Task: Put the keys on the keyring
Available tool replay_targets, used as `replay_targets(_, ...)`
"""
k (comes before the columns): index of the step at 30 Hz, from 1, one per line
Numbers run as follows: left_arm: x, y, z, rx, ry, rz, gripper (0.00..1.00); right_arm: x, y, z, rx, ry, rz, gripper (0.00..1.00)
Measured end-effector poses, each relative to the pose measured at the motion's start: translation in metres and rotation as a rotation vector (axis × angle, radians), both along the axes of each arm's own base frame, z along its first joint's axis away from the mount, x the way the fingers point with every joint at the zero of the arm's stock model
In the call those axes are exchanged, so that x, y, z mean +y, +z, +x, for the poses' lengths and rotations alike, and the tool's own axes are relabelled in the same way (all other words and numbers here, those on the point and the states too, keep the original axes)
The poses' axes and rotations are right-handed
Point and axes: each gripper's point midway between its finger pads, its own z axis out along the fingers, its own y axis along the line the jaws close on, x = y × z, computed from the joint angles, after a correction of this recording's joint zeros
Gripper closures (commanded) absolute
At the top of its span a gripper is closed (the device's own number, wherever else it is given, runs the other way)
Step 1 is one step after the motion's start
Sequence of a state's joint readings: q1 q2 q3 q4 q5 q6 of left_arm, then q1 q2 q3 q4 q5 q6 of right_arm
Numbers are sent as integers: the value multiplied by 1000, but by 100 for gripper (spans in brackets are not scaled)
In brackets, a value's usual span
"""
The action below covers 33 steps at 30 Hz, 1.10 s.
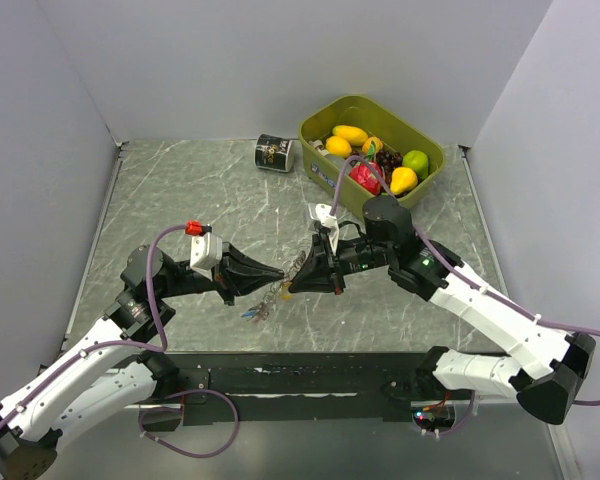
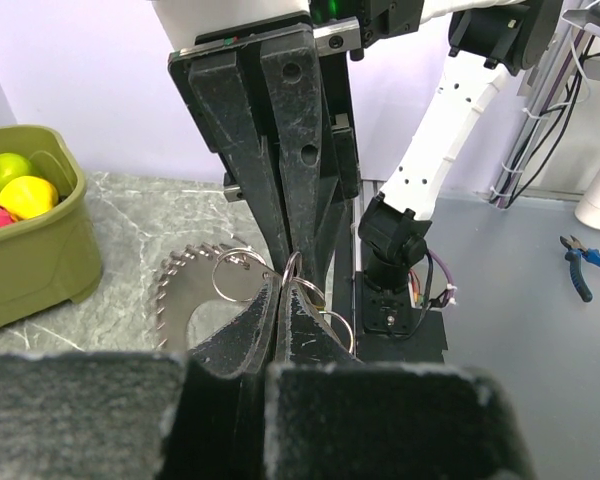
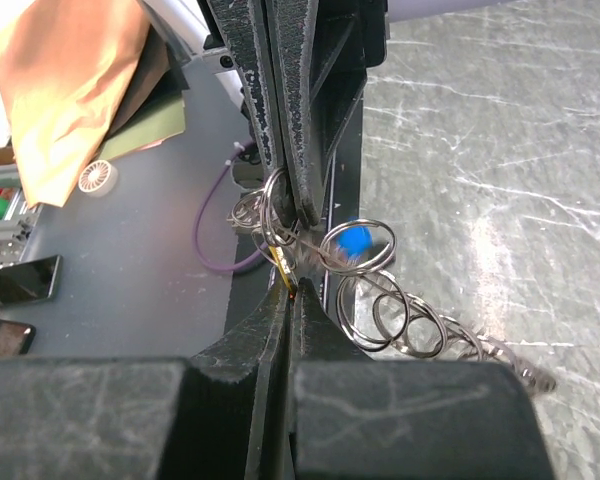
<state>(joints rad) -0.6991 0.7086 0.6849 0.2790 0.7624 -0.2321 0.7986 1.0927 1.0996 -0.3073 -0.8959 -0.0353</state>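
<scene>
Keyring of silvery coiled wire loops (image 3: 410, 325) hangs between two sets of black fingers that meet tip to tip. The left fingers (image 2: 255, 330) are pressed together and nip the coil's end loops. The right fingers (image 3: 260, 330) are likewise together, with a sliver of yellow-orange plastic (image 3: 280, 265) and a speck of red at their tips; whether they grip it cannot be told.

From the pinch the keyring trails away in overlapping loops above the grey marbled tabletop (image 1: 180, 190); whether its far end rests there is unclear. Small silver keys with coloured tags (image 1: 258, 308) dangle just below the fingertips, one tag bright blue.

All this sits over the middle of the tabletop, towards its near edge. A black cylindrical can (image 1: 273, 153) lies on its side at the far edge. Beside it, in the far right corner, stands an olive-green plastic tub (image 1: 315, 150) of toy fruit.
</scene>
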Motion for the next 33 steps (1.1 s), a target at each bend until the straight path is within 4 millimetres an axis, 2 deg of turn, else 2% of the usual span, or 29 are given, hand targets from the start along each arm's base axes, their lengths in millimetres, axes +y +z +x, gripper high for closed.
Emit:
replay_targets(6, 0, 0, 0, 2, 2, 1, 99, 2, -3, 2, 6, 10, -14, 98)
replay_targets(7, 0, 0, 1, 3, 4, 1, 99, 3, -4, 2, 7, 10, -16, 86)
replay_targets(9, 0, -3, 2, 10, 9, 8, 99, 2, -5, 2, 11, 6, -23, 77)
replay_targets(10, 0, -4, 2, 12, 10, 12, 99, 2, -6, 3, 10, -2, -27, 61)
replay_targets(12, 0, -4, 2, 10, 10, 14, 99, 1, -7, 7, -1, -32, -36, 47)
replay_targets(13, 1, -4, 1, 8, 10, 15, 99, -1, -7, 9, -7, -46, -40, 35)
replay_targets(16, 2, -5, 0, -7, 14, 21, 99, -7, -2, 11, -45, -90, -34, 23)
replay_targets(19, 4, -8, 0, -12, 17, 39, 99, -16, 11, 10, -86, -120, -5, 18)
replay_targets(24, 5, -16, 0, -19, 22, 85, 99, -27, 29, 14, -117, -182, 38, 16)
replay_targets(33, 8, -23, -3, -37, 10, 150, 99, -18, 37, 35, 10, -285, 29, 27)
